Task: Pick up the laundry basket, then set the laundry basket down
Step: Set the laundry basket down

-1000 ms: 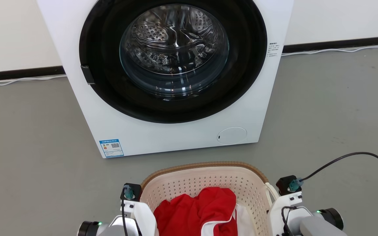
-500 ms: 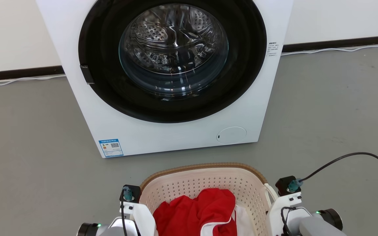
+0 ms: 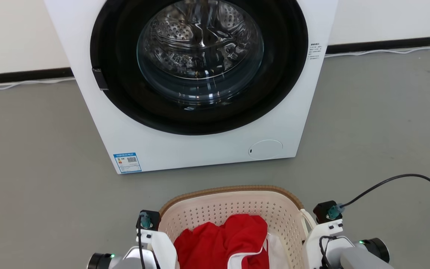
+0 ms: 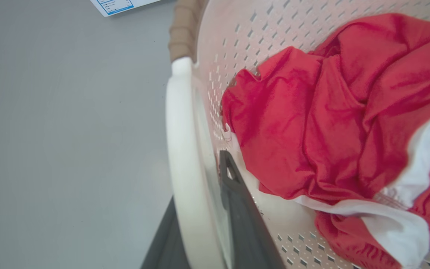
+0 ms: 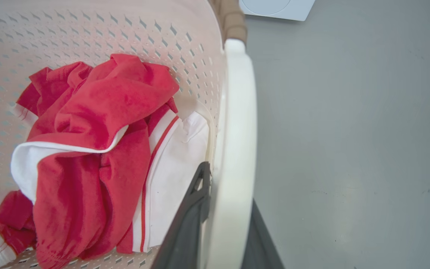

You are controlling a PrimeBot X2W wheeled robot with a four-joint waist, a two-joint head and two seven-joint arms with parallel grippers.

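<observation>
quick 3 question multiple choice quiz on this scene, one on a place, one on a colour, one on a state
1. Where is the laundry basket relative to the washing machine?
A. in front of it, nearer the robot
B. on top of it
C. inside its drum
2. The clothes in the basket are mostly:
A. blue
B. red with white
C. black
3. The left gripper is:
A. open, away from the basket
B. holding a sock
C. closed around the white handle
Answers: 1 A, floor lies between basket and machine front; 2 B, red fabric with white trim; 3 C, a dark finger sits on each side of the handle.
</observation>
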